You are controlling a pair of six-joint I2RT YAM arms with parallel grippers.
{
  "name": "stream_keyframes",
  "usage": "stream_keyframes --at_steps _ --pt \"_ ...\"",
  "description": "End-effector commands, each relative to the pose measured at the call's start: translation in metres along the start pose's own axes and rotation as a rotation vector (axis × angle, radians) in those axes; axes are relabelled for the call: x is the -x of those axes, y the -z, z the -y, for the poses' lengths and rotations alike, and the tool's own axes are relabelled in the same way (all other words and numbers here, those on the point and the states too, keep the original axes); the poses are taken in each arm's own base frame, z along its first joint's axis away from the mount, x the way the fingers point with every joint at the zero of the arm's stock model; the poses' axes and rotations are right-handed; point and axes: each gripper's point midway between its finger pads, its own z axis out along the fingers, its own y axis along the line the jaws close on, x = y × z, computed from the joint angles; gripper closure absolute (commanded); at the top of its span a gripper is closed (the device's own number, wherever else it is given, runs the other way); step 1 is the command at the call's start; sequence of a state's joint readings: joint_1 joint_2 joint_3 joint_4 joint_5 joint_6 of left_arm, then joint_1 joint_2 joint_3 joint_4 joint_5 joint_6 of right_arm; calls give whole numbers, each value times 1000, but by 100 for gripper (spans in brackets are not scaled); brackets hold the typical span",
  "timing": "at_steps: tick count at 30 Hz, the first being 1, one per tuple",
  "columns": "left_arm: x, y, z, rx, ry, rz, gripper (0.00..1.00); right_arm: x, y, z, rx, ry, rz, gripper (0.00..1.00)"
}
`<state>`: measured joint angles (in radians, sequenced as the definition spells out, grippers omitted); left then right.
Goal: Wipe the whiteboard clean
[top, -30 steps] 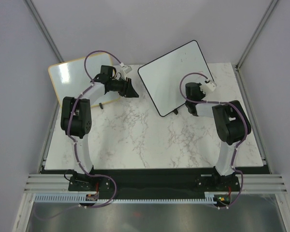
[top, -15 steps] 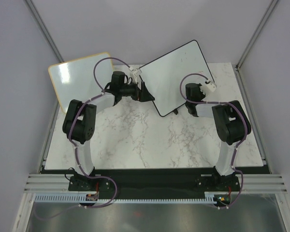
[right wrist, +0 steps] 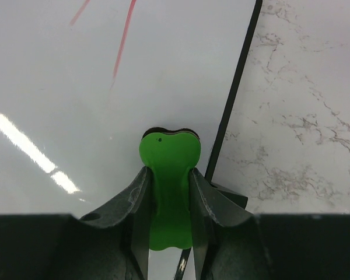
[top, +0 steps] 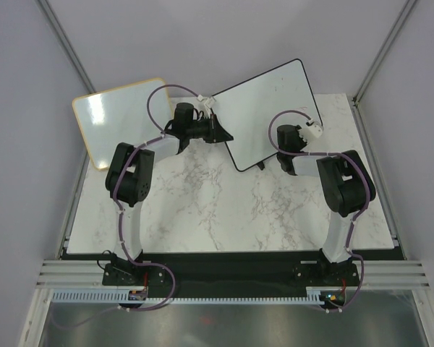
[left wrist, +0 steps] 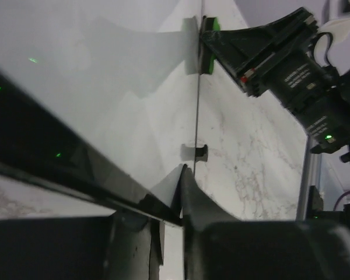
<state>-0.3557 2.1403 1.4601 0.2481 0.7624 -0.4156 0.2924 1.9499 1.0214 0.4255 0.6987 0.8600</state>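
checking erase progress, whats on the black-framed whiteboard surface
Thin red marker strokes on the black-framed whiteboard, and a green pad in the right gripper. Anything under the pad is hidden.

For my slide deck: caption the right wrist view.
Right gripper presses a green eraser onto the whiteboard beside its black frame, near leftover red strokes.

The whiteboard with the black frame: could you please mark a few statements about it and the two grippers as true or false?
1. The right gripper holds a green eraser against the whiteboard. True.
2. The whiteboard is wiped clean. False: red strokes show on it.
3. The left gripper is at the wooden-framed board. False: it is at the whiteboard's left edge.
4. In the top view, the wooden-framed board lies left of the whiteboard. True.
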Motion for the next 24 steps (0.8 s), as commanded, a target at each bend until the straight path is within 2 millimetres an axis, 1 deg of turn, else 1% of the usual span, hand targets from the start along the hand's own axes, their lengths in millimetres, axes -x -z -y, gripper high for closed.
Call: stream_keyframes --at_steps 1,2,3,5,6,8,9,10,11,12,14,16,19,20,23,24 --pt "6 -2 0 5 -60 16 94 -34 9 3 27 46 -103 100" --pt "1 -1 -2 12 -59 0 98 -33 9 2 29 45 -103 100" --pt "3 3 0 17 -68 0 98 -32 11 0 37 44 -103 100" --pt "-6 12 -8 49 -60 -38 98 -29 12 -5 66 65 -103 100" --pt "-6 17 -9 61 -60 -48 98 -23 14 -16 107 65 -99 100" --pt "-4 28 -14 80 -102 -62 98 -18 16 -20 139 124 -92 100" --pt "-7 36 -21 106 -91 -80 98 -12 17 -26 176 123 -97 100" --pt "-2 44 -23 124 -124 -77 98 -10 16 -25 186 133 -104 100" --pt "-1 53 -28 139 -117 -82 98 -10 15 -23 198 145 -114 100" --pt "-3 58 -29 146 -110 -98 98 -5 14 -24 210 138 -109 100" --pt "-3 67 -30 148 -130 -100 98 -8 16 -23 227 150 -125 100" --pt "-13 69 -30 136 -150 -123 98 -16 18 -28 264 150 -154 100" --pt "-21 67 -31 120 -138 -138 98 -22 15 -26 260 125 -165 100" --pt "-24 66 -34 121 -128 -144 98 -20 14 -25 247 115 -155 100" --pt "-21 64 -34 121 -128 -139 98 -22 12 -21 207 109 -145 100" --pt "-20 64 -35 125 -131 -135 98 -33 15 -16 177 133 -170 100"
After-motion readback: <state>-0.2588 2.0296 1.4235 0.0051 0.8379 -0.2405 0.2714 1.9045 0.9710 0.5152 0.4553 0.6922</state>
